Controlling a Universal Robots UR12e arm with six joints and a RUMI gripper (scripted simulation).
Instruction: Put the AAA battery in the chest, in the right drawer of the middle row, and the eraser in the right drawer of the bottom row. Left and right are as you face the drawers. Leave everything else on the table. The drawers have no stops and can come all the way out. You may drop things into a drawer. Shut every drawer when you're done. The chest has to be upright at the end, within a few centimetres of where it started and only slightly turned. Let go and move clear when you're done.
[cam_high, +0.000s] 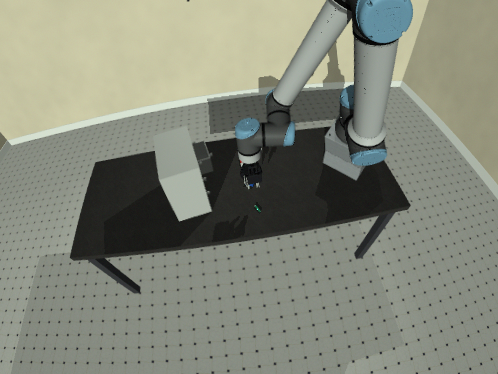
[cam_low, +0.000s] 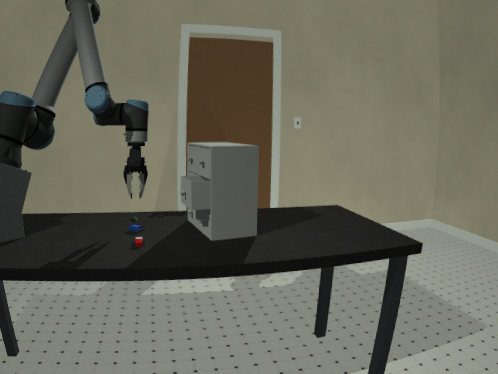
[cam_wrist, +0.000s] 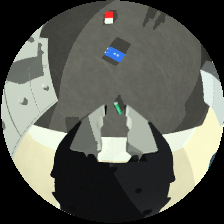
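The grey chest (cam_high: 182, 172) stands upright on the black table, also in the exterior view (cam_low: 223, 190) and at the left edge of the wrist view (cam_wrist: 25, 95). One middle-row drawer (cam_low: 192, 192) (cam_high: 202, 156) is pulled partly out. A small green AAA battery (cam_high: 257, 207) (cam_low: 134, 218) lies on the table and shows just beyond my fingertips in the wrist view (cam_wrist: 118, 108). A blue block (cam_low: 135, 228) (cam_wrist: 115, 53) and a red-and-white block (cam_low: 139, 242) (cam_wrist: 109, 18) lie near it. My gripper (cam_low: 135, 189) (cam_high: 251, 182) (cam_wrist: 115, 105) hangs well above them, pointing down, fingers a little apart and empty.
The arm's grey base (cam_high: 345, 160) stands on the table's right end. The chest's drawer fronts face the objects and the arm. A brown door (cam_low: 230, 120) is in the wall behind the table.
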